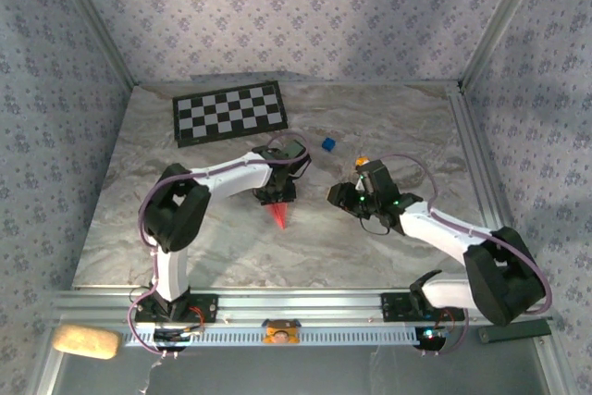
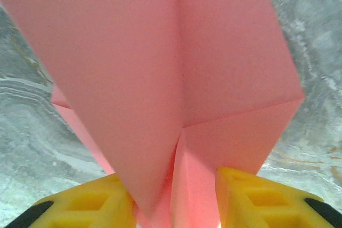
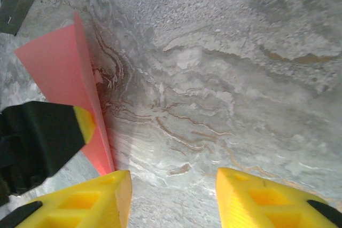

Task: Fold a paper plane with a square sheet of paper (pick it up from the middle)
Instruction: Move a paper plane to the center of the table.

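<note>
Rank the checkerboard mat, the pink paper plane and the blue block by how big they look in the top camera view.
Largest: checkerboard mat.
Next: paper plane, only partly visible.
Smallest: blue block.

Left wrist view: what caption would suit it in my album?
Salmon-pink paper plane between the left gripper's open jaws, yellow fingers either side, above marbled table.

Marble table (image 1: pixel 388 127): checkerboard (image 1: pixel 229 112), blue block (image 1: pixel 327 143)

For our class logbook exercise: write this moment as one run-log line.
stage: reaching for folded plane | left gripper: part open around paper plane | right gripper: open, empty, beside plane
</note>
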